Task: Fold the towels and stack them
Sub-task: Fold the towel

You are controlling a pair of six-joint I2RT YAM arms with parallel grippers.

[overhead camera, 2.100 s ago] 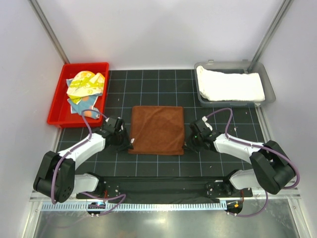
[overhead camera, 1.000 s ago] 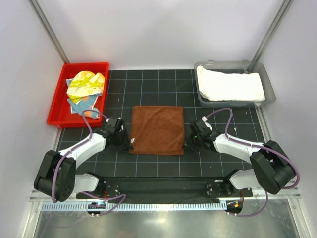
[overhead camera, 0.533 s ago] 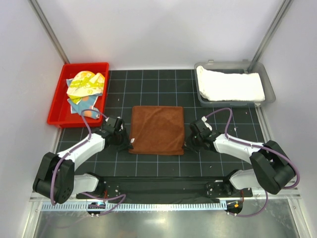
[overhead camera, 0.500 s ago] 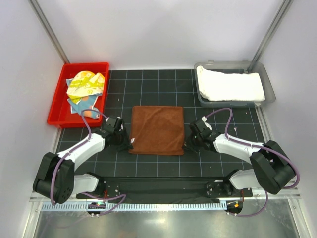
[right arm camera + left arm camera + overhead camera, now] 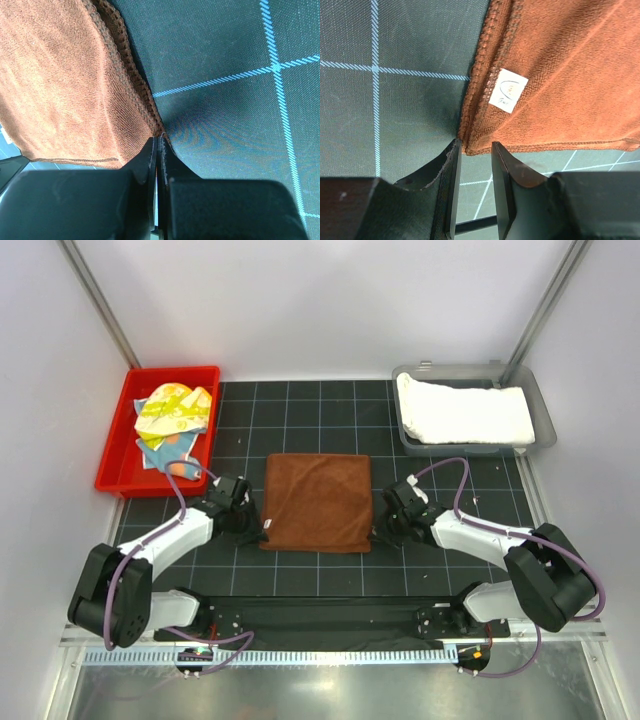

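The rust-brown towel lies flat and square on the black grid mat. My left gripper is at its near left corner; in the left wrist view the gripper is open, with the towel's corner just at the fingertips. My right gripper is at the near right edge; in the right wrist view it is shut, pinching the towel's hem. The yellow towel and the light blue towel lie crumpled in the red bin. The white towel lies folded in the grey tray.
The red bin stands at the back left and the grey tray at the back right. White walls enclose the mat on the left, back and right. A black bar runs along the near edge between the arm bases.
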